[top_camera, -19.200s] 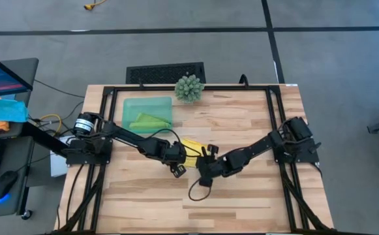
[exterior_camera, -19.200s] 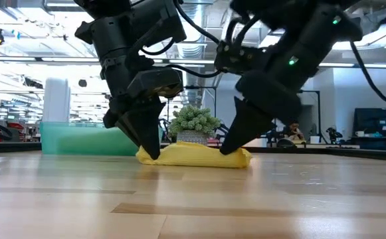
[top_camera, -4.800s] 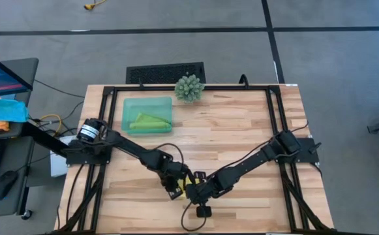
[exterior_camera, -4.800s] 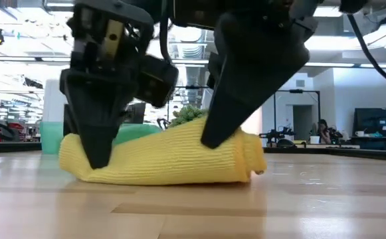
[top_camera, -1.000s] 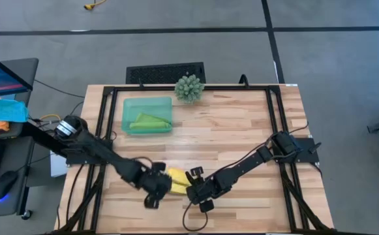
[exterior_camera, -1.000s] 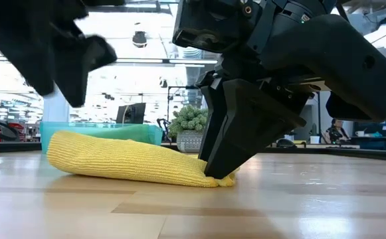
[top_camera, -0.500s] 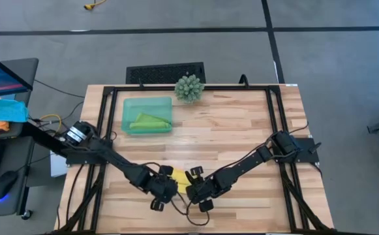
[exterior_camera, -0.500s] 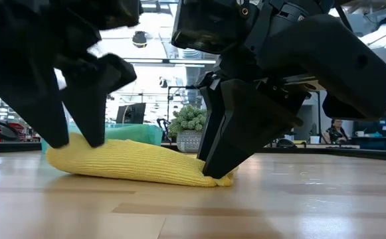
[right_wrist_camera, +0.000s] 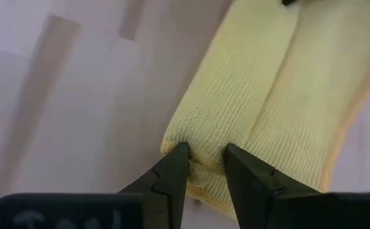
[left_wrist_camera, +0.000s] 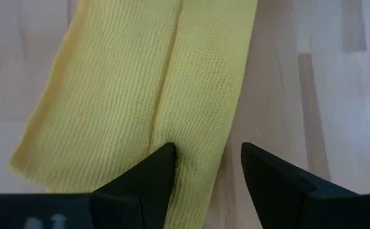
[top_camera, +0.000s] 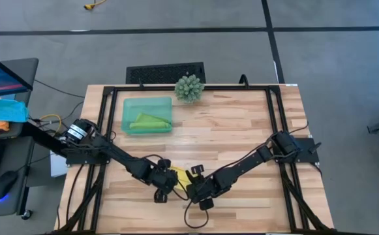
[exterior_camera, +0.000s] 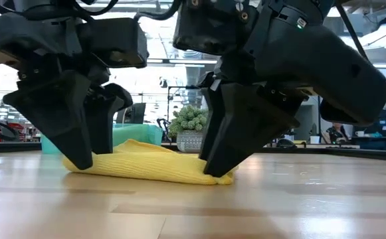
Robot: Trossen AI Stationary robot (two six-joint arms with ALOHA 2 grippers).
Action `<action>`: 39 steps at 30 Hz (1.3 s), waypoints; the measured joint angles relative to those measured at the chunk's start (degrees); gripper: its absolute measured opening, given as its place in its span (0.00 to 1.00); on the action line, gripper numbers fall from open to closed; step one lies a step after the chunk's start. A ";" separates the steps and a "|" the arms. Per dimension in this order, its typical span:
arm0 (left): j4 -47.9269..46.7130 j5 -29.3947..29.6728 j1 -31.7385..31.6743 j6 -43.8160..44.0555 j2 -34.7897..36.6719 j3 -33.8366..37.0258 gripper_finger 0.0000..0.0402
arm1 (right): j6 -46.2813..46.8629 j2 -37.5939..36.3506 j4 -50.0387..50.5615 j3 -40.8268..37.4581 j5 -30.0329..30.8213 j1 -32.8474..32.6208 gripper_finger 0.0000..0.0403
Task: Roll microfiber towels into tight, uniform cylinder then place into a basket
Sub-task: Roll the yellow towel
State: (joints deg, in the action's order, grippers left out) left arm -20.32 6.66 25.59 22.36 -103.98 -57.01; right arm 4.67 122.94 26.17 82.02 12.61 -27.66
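Two towels: yellow towel (top_camera: 179,177), seemingly green towel (top_camera: 147,121); one basket (top_camera: 128,104).

bright, even overhead light (ceiling strips glare in the low view), soft shadows.

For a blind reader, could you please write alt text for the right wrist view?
The right pincer is shut on one end of the folded yellow towel, its two dark fingers pinching the thick edge. The towel lies along the pale wooden table.
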 joint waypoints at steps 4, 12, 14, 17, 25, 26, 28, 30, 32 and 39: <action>0.31 -1.12 -0.04 5.83 0.00 0.35 0.45 | -0.20 -0.40 2.57 0.02 2.26 -0.16 0.31; 0.18 -2.71 2.04 17.22 -0.09 0.54 0.40 | -1.65 -4.29 9.86 -0.37 4.67 -0.79 0.31; 0.23 -2.80 2.17 18.55 -0.09 0.54 0.39 | -0.86 -5.70 13.22 -0.37 4.75 -0.87 0.31; 0.38 -2.83 2.30 20.20 -0.13 0.57 0.38 | -0.26 -7.43 14.61 -0.26 5.23 -1.07 0.31; 0.72 -3.37 2.34 22.03 -0.19 0.61 0.37 | -11.33 -9.16 2.58 -0.04 6.09 -3.37 0.31; 0.73 -3.37 2.34 22.08 -0.20 0.61 0.37 | -12.81 -9.04 2.68 -0.13 5.98 -3.58 0.31; 0.77 -3.38 2.36 22.46 -0.22 0.61 0.36 | -14.73 -7.16 0.57 0.09 5.29 -3.41 0.31; 1.06 -3.41 2.36 23.09 -0.22 0.65 0.36 | -16.40 -6.43 2.43 -0.42 5.25 -3.34 0.31; 1.23 -3.65 2.40 23.18 -0.24 0.65 0.36 | -17.43 -5.36 -0.71 0.06 5.21 -2.90 0.32; 2.13 -4.72 2.37 23.16 -0.26 0.65 0.36 | -18.26 -3.88 -1.95 0.00 5.41 -2.29 0.41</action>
State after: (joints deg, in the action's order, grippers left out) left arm -18.19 1.94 27.96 45.52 -104.25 -56.36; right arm -13.59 119.06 24.22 82.01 18.03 -29.95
